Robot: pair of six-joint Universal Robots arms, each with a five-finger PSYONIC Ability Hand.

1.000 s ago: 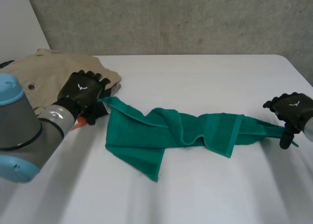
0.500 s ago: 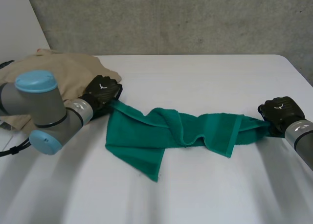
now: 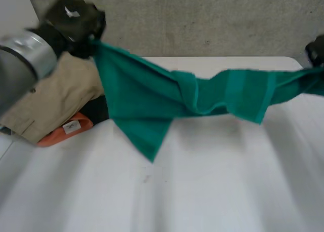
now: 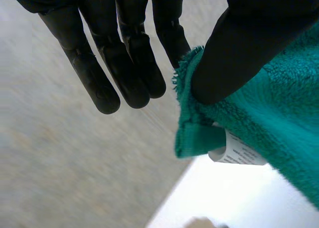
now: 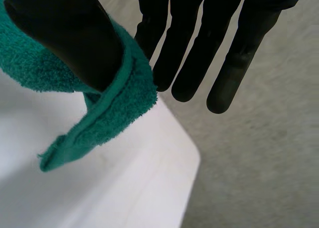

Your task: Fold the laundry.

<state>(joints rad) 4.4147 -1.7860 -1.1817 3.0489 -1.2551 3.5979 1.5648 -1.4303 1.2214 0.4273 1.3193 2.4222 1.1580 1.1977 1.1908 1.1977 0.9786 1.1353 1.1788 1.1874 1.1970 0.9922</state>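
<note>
Above the surface (image 3: 212,191), held up and stretched wide: green towel (image 3: 202,95). Pinched at one corner between thumb and fingers of left hand (image 3: 73,18), at the far end likewise by right hand (image 5: 60,31), probably to open it flat for folding.

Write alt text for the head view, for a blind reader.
A green towel hangs stretched above a white table, its ends pinched by the left hand and the right hand. Beige and orange garments lie piled at the left.
</note>
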